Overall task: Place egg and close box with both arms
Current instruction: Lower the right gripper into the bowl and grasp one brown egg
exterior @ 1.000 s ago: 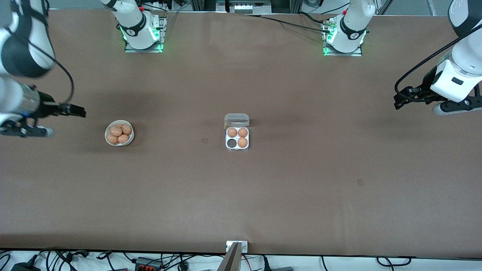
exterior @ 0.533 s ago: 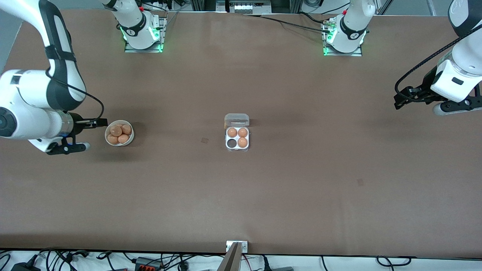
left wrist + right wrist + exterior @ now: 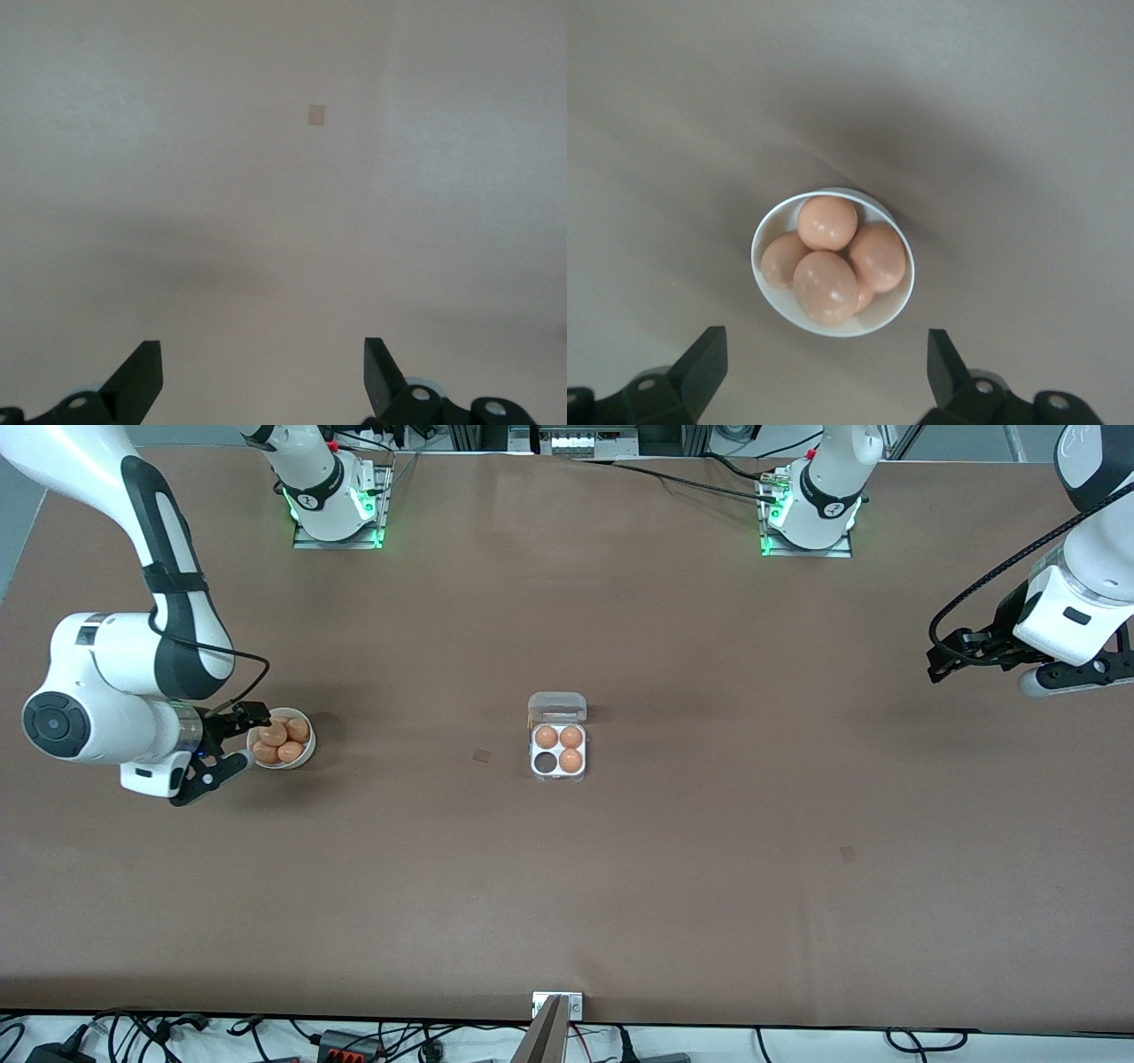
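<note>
Swinging in from the table's end, the right gripper (image 3: 232, 737), fingers spread wide, now hangs beside the round white bowl (image 3: 306, 756) of smooth eggs (image 3: 826, 286). Left gripper (image 3: 263, 382) waits, spread open, over bare brown table (image 3: 709, 850); the clear-plastic box (image 3: 558, 755) sits lid-up.

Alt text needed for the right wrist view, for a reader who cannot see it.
A round white bowl holding several orange-brown eggs sits on the brown table, seen from above. The right pincer hangs open over the table beside the bowl, holding nothing.

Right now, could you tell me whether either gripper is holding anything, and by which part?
Nothing is held: the right gripper is open above the bowl; the left gripper is open over bare table.
</note>
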Available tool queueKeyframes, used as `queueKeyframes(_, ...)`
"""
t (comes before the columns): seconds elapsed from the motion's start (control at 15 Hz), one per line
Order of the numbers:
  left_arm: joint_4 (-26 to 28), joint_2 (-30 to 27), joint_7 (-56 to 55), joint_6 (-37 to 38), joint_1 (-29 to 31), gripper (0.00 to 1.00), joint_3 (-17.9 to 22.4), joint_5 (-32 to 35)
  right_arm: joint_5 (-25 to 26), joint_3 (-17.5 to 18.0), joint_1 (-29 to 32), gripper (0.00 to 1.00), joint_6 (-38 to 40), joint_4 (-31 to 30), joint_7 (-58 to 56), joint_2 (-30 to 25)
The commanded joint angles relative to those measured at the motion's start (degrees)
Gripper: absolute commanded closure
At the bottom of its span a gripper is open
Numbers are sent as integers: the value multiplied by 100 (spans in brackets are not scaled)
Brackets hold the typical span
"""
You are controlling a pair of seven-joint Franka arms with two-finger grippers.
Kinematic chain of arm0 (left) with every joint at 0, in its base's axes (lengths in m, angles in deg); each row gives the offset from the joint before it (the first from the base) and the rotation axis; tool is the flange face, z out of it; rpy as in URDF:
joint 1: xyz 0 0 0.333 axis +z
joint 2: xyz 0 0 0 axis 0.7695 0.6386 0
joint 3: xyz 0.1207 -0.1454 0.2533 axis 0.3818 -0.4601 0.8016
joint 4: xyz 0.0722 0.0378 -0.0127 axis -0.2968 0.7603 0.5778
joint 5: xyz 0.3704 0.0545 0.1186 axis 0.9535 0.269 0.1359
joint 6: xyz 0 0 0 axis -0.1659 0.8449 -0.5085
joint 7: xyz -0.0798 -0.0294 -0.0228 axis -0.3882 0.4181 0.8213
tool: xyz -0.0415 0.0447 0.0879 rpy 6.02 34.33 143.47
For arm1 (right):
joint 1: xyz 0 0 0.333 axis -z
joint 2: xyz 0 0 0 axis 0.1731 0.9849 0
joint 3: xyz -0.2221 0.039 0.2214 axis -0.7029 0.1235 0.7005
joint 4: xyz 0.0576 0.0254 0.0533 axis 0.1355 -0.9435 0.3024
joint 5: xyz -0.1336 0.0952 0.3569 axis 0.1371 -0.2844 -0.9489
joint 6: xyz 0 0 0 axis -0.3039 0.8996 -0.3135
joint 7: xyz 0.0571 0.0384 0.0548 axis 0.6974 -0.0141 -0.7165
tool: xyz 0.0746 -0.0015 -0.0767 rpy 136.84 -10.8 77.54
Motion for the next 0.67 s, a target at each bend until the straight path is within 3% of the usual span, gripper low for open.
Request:
queueKeyframes(0.0,-100,4,84,106,39,0,-19,-38,79,18,-7,0,-336,-291,-888,-131)
queueKeyframes(0.6,-100,4,84,106,39,0,-19,-38,71,18,-25,0,-1364,-1275,-2410,-263)
